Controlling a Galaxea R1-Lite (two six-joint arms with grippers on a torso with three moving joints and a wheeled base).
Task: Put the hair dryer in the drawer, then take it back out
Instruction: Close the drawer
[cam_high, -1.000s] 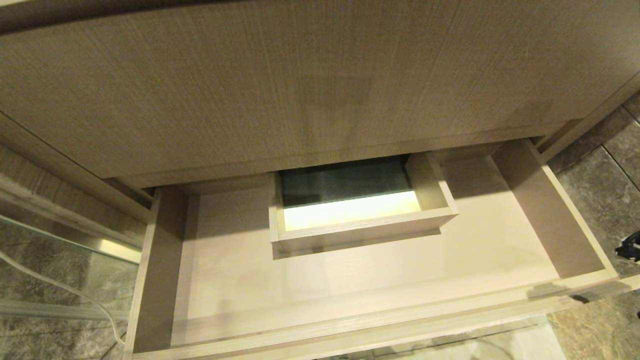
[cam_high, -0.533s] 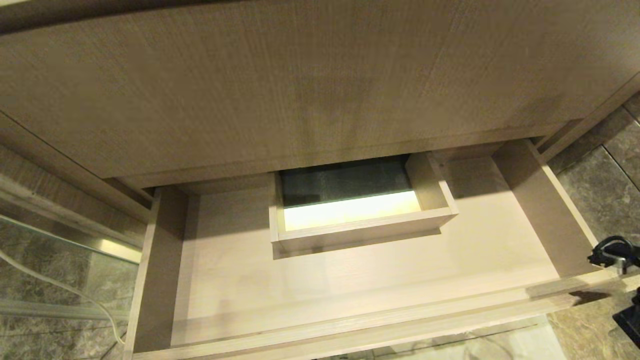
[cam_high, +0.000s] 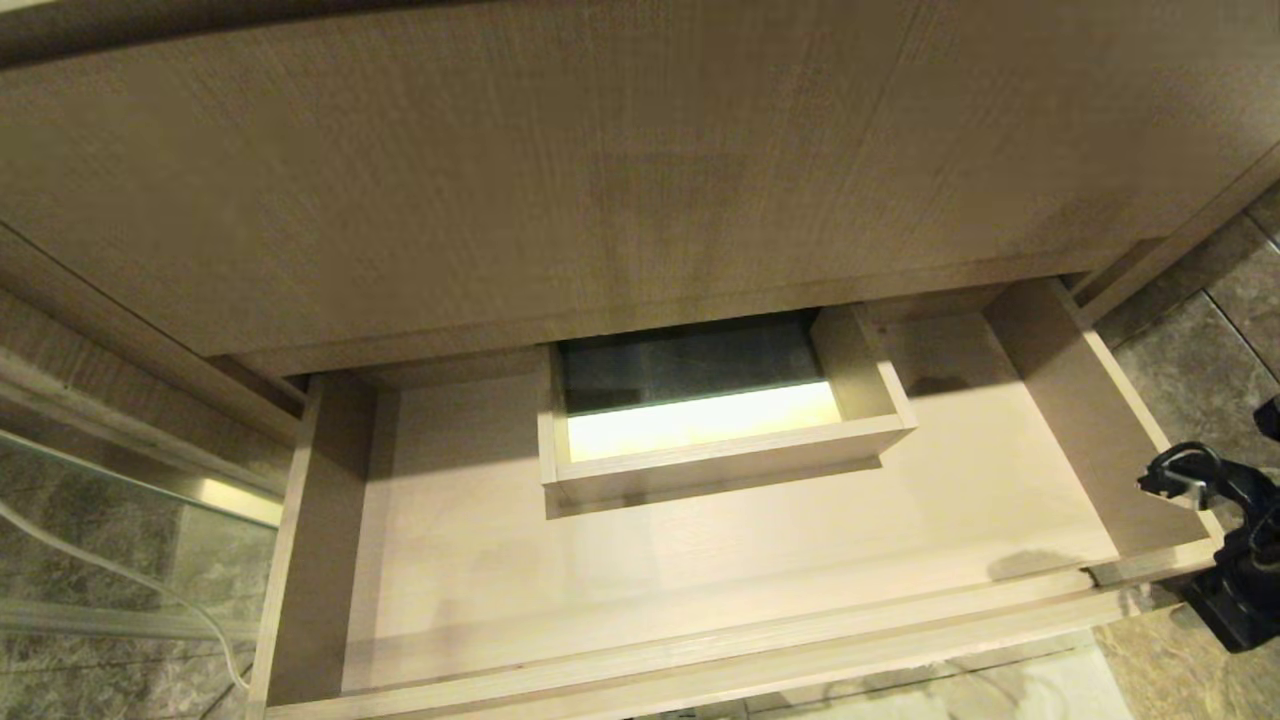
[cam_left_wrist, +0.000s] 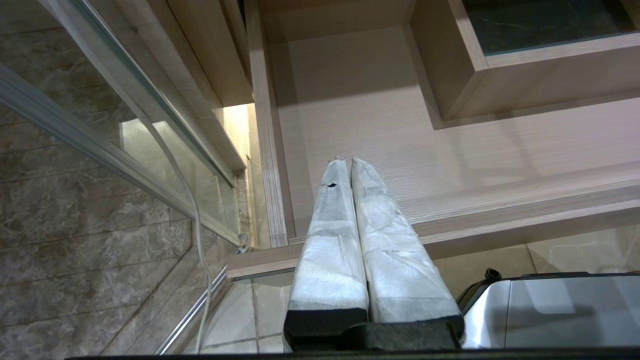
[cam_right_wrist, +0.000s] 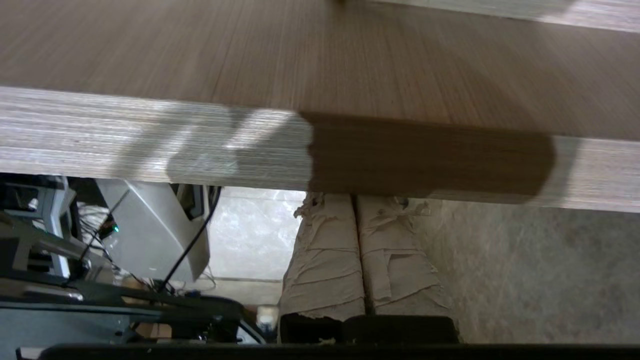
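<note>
Tiled floor (cam_high: 1200, 330) – open drawer (cam_high: 700, 560), R claw (cam_right_wrist: 356, 200) clenched empty by its front-right corner.

the wide light-brown wood-grain drawer (cam_high: 700, 570) looks matt and smooth, next to glossy grey marbled stone floor tiles (cam_high: 1200, 400).

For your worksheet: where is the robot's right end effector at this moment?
In the head view the right arm shows at the right edge. The right end effector, shut and empty, sits just outside the open drawer, near its front right corner.
</note>
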